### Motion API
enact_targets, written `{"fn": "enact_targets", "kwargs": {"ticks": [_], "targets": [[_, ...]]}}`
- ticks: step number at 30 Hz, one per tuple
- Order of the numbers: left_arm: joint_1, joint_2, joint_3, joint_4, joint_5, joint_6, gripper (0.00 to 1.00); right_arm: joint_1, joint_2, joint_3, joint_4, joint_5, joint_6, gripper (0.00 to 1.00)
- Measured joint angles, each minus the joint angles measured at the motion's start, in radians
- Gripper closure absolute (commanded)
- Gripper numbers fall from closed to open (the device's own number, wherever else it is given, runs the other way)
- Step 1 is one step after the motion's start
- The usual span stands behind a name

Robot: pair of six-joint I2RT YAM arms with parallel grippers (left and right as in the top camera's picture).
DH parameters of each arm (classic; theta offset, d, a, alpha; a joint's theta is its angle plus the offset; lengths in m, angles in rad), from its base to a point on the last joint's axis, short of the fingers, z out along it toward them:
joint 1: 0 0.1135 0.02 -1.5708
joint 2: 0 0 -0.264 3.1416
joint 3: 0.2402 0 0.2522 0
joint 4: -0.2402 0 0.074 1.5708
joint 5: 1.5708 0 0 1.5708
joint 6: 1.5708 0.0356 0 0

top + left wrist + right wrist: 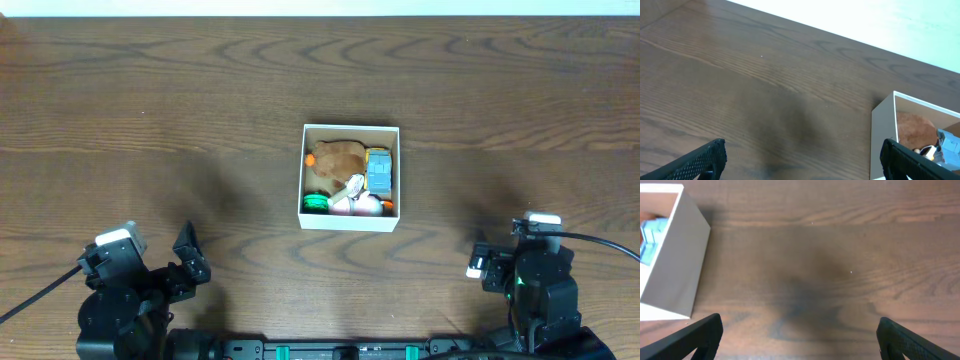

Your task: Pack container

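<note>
The main risk I see from here is the box itself. If an arm goes in again, a finger may catch a thin wall and push or tip the shallow square white cardboard container (349,221), because nothing holds it down. The toys inside also lie tight together, so a careless touch could lift 1 over the low rim.

The left gripper (802,150) has its fingers spread wide with nothing between them, and the right gripper (799,325) is the same. Both are near the front edge of the dark wooden desk (150,120), well apart from the box.

The container sits mid-desk, between the 2 arms. Its inside is brown. It holds a brown plush toy (340,157), a grey-blue blocky toy (379,172), a green round piece (316,202) and a pink and white piece (358,203).
</note>
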Motion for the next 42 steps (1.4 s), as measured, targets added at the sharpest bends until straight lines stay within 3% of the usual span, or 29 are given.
{"fn": "enact_targets", "kwargs": {"ticks": [6,12,17,25,28,42], "targets": [[0.000,0.000,0.000,0.000,0.000,0.000,0.02,-0.010,-0.040,-0.002,-0.039,-0.028,0.000,0.01],[0.000,0.000,0.000,0.000,0.000,0.000,0.02,-0.112,-0.227,-0.029,0.017,-0.127,-0.039,0.01],[0.000,0.000,-0.001,0.000,0.000,0.000,0.02,-0.176,-0.350,-0.167,0.262,-0.210,-0.114,0.01],[0.000,0.000,-0.001,0.000,0.000,0.000,0.02,-0.195,-0.349,-0.452,0.799,-0.260,-0.166,0.01],[0.000,0.000,-0.001,0.000,0.000,0.000,0.02,-0.200,-0.351,-0.543,0.903,-0.265,-0.170,0.01],[0.000,0.000,-0.001,0.000,0.000,0.000,0.02,-0.207,-0.353,-0.582,0.869,-0.291,-0.198,0.01]]}}
